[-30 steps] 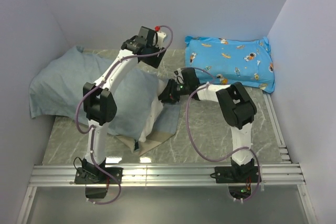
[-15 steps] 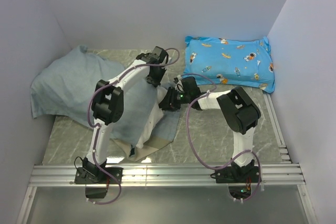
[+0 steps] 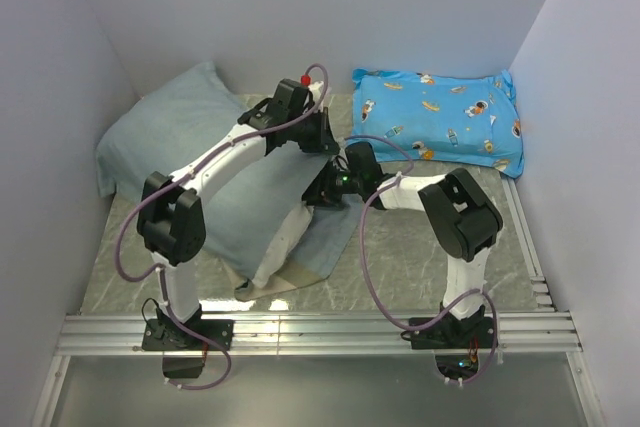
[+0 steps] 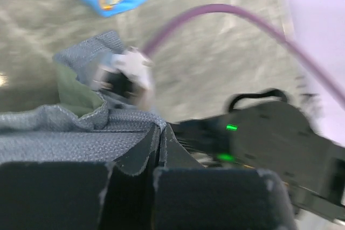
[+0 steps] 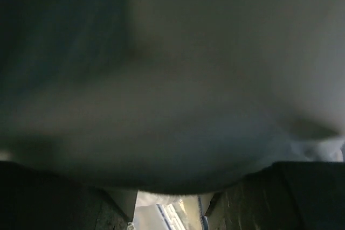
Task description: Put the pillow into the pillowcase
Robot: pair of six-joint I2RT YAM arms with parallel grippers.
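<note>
Dusty grey-blue limp fabric pillowcase sprawls from the centre of the grey marbled bench toward 10 o'clock. A whitish fold of cloth shows at its 5 o'clock mouth. Left tool is clamped tight on the pillowcase edge. Right tool is pressed into blurred cloth with its fingers apart; whether it has a hold cannot be told.

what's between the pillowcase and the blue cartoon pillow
Top view: a narrow strip of marbled table, with the left pincer and the right arm's wrist over it by the pillowcase edge.

One pillow, one pillowcase
</note>
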